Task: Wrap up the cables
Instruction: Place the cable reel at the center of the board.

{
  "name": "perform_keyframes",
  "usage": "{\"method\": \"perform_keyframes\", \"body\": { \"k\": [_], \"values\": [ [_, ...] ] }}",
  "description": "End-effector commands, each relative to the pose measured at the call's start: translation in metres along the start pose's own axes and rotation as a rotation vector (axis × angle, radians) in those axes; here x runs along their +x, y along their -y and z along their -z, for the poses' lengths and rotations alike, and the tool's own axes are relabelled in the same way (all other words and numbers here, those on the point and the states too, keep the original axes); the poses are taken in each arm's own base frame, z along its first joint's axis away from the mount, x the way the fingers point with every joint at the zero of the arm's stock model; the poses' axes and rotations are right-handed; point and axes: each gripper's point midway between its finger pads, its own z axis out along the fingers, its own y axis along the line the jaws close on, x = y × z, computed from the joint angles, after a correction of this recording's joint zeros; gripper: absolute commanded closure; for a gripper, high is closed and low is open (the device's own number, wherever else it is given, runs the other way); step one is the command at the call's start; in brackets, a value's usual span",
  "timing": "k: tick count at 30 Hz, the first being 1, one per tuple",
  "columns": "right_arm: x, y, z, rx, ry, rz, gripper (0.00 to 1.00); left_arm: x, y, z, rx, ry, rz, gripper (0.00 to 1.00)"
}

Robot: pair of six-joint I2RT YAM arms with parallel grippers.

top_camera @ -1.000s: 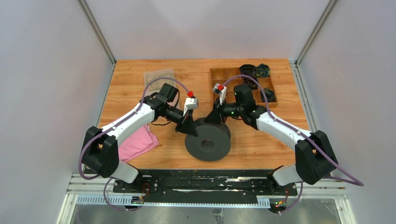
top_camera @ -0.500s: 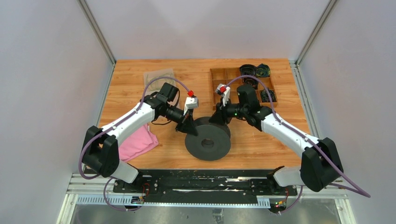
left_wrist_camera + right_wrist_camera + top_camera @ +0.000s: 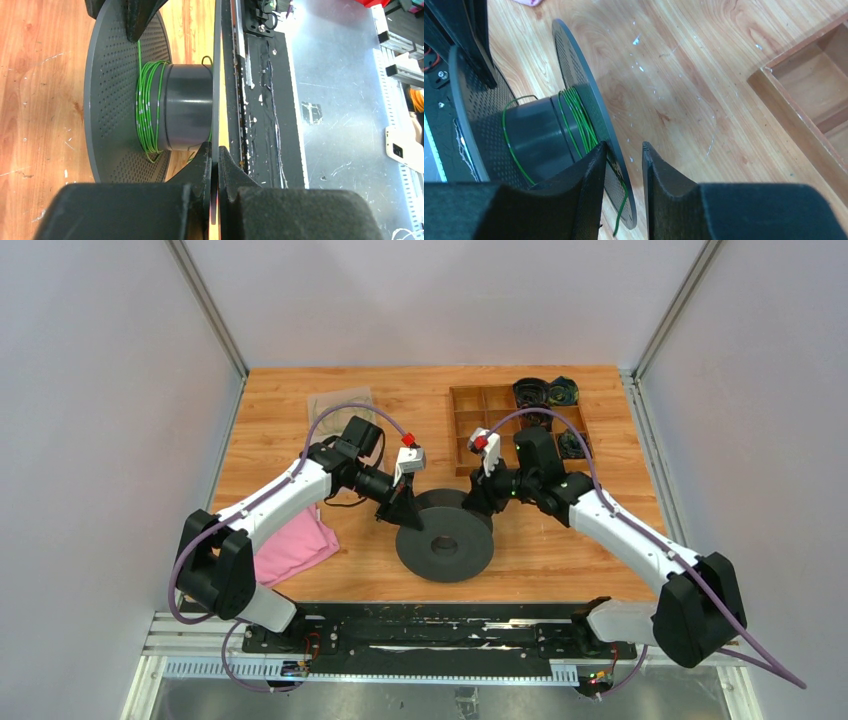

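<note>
Looking through the left wrist camera, I see the thin green cable (image 3: 149,112) wound in a narrow band round the hub of the black spool (image 3: 445,540), packed against the far flange, with most of the hub bare. From the right wrist I can pick out one stray loop lying apart from the band across the hub, and a loose end hanging down past the flange rim.

The spool sits in the middle of the tabletop (image 3: 560,550) between my two arms, its near flange turned towards the arm bases. My left claw (image 3: 215,152) is pinched tight on the thin rim of the near flange, fingers all but meeting over it. My right claw (image 3: 624,147) stands partly apart at the far flange, the rim lying in the gap between the fingers without being squeezed.

Farther out, a wooden compartment tray (image 3: 465,400) sits at the back right, and a pink cloth (image 3: 290,545) lies near the left arm.
</note>
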Motion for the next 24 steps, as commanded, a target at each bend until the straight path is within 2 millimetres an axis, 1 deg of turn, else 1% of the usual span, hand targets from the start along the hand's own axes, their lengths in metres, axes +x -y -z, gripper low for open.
{"method": "perform_keyframes", "body": {
  "k": [1,6,11,16,24],
  "values": [
    [0.021,0.012,0.009,0.064,-0.071,0.024,0.68,0.0,-0.008,0.004,-0.043,-0.022,-0.023,1.0],
    [0.032,0.011,0.013,0.066,-0.111,0.038,0.67,0.0,-0.009,0.004,-0.045,-0.022,-0.027,1.0],
    [0.041,0.003,0.014,0.026,-0.134,0.043,0.66,-0.002,-0.009,0.004,-0.045,-0.021,-0.021,1.0],
    [0.043,-0.001,0.013,-0.003,-0.142,0.045,0.65,-0.005,-0.01,0.005,-0.05,-0.019,-0.022,1.0],
    [0.05,-0.002,0.012,0.0,-0.163,0.037,0.65,-0.006,-0.01,0.004,-0.041,-0.015,-0.012,1.0]
  ]
}}
